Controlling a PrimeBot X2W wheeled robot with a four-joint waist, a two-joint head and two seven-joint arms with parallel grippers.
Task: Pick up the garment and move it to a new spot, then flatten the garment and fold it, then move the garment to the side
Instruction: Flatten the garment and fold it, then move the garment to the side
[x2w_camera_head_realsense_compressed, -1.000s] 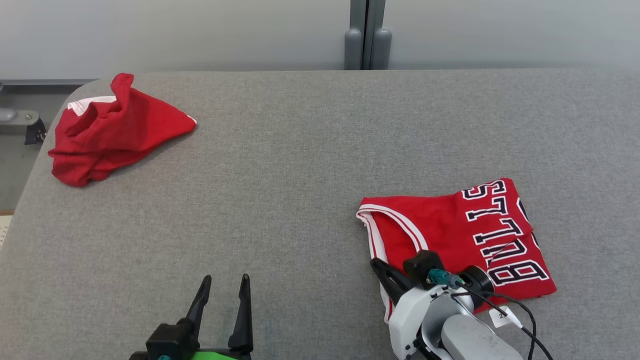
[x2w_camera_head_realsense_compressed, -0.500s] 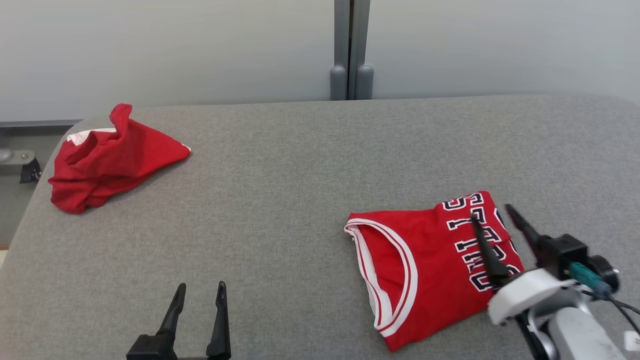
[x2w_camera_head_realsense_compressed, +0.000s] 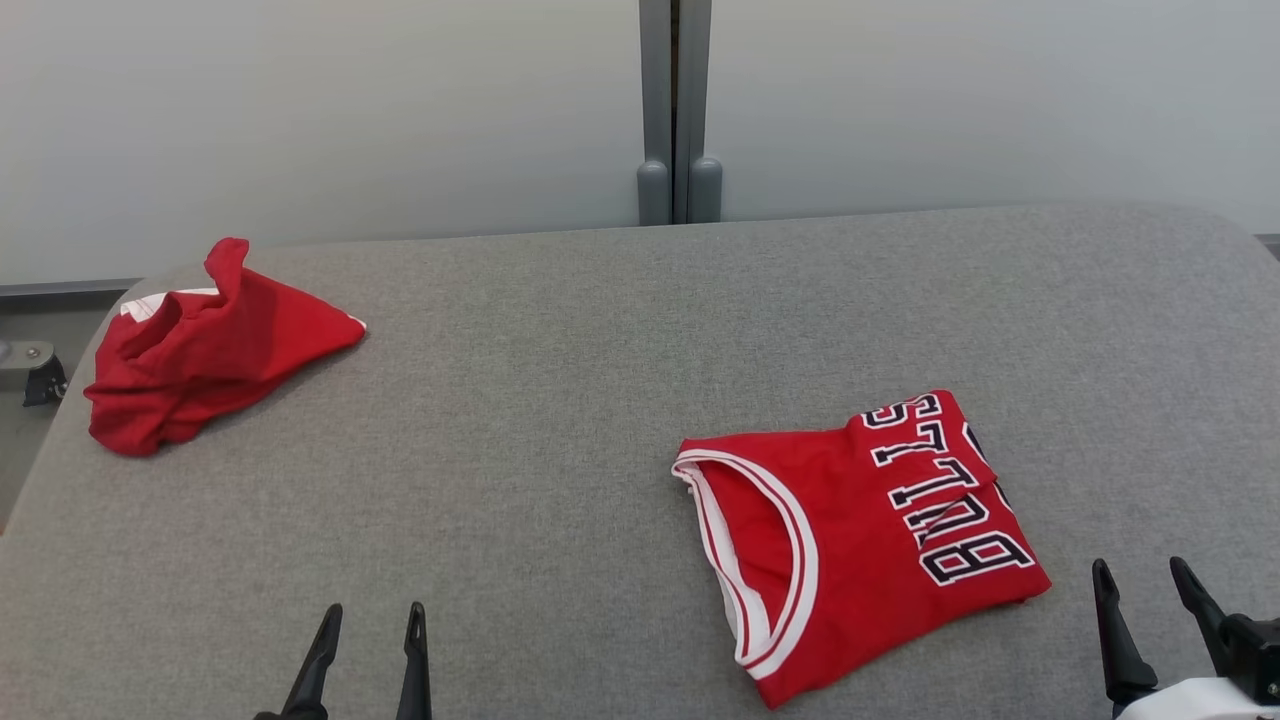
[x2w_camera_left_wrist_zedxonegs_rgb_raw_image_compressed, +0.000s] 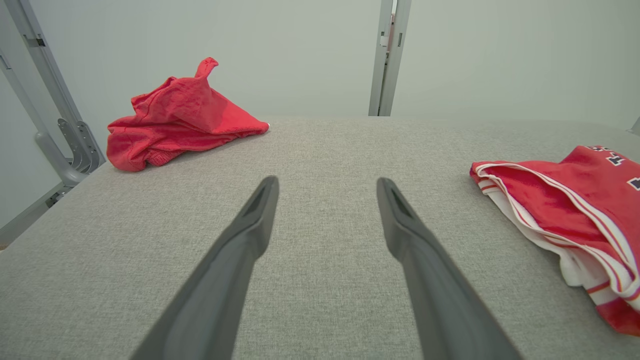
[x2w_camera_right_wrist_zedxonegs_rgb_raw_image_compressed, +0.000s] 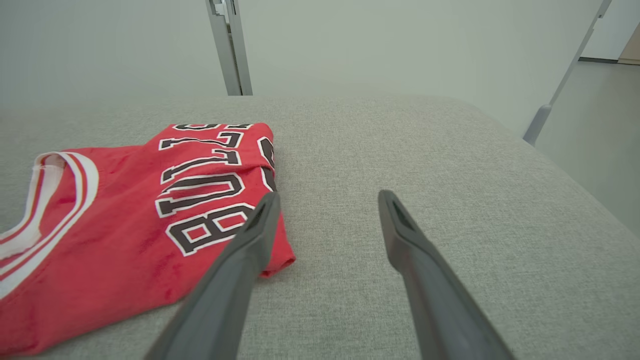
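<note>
Left fingers (x2w_camera_head_realsense_compressed: 318, 660) wide, right fingers (x2w_camera_head_realsense_compressed: 1112, 630) wide, red jersey (x2w_camera_head_realsense_compressed: 860, 540) folded flat, lettering (x2w_camera_head_realsense_compressed: 950, 510) up

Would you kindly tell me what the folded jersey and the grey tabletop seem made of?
The folded jersey: probably thin knit synthetic, matte red; it lies limp, with ribbed-looking white trim and applied lettering. The grey tabletop: apparently a woven fabric covering, matte; fine heathered weave shows, and the corners look softly rounded.
</note>
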